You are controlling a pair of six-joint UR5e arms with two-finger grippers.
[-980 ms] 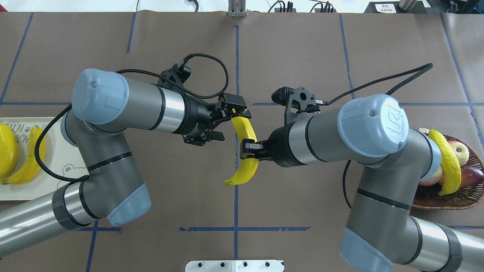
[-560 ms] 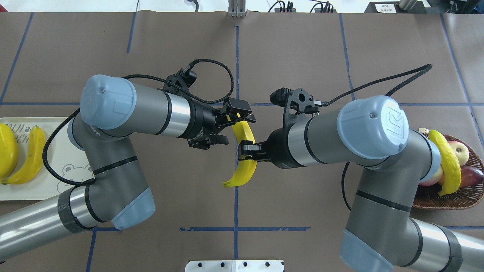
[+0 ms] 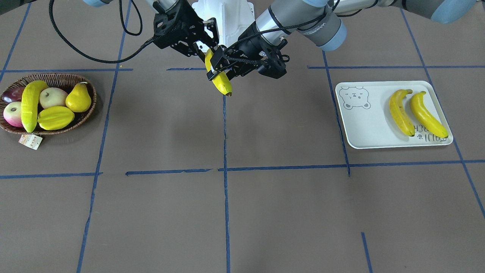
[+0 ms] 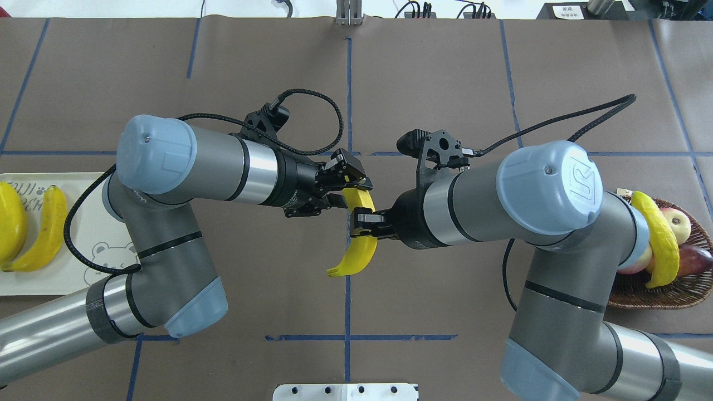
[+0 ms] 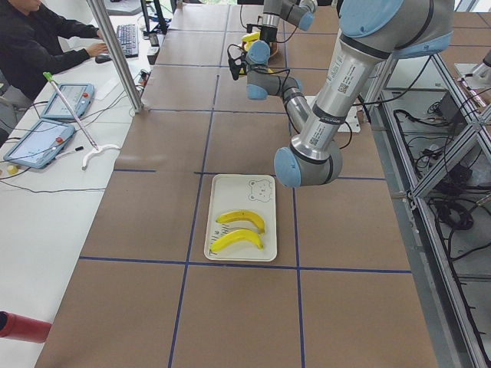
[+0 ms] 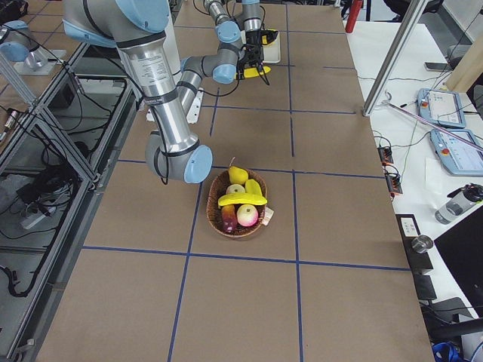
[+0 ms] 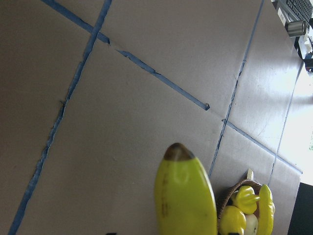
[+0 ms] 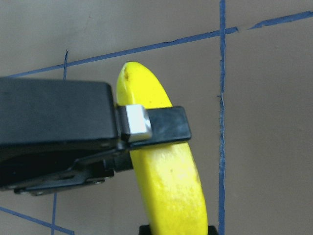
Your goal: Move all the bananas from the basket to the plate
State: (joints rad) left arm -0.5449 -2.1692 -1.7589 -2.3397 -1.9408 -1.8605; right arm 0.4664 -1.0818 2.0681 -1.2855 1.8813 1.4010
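A yellow banana (image 4: 359,253) (image 3: 222,81) hangs above the table's middle, held by my right gripper alone. My right gripper (image 4: 365,223) is shut on its middle. My left gripper (image 4: 351,190), still mostly open, is closing on its upper, far part; one left finger (image 8: 146,125) lies across the peel. The banana's dark tip (image 7: 178,152) pokes out past my left gripper. Another banana (image 4: 663,245) (image 3: 28,104) lies across the fruit in the wicker basket (image 4: 657,301) (image 3: 57,77) on my right. Two bananas (image 3: 399,112) (image 3: 426,113) rest on the off-white plate (image 4: 67,267) (image 3: 371,129) on my left.
The basket also holds a yellow pear (image 3: 78,98), a starfruit (image 3: 55,117) and apples (image 3: 53,96), with a paper tag (image 3: 30,141) on its rim. Blue tape lines grid the brown table. A person (image 5: 38,38) sits at a side table beyond the far edge.
My left gripper has slid right onto the banana's far end and its open fingers have begun to close around it. The right gripper has kept hold with little movement.
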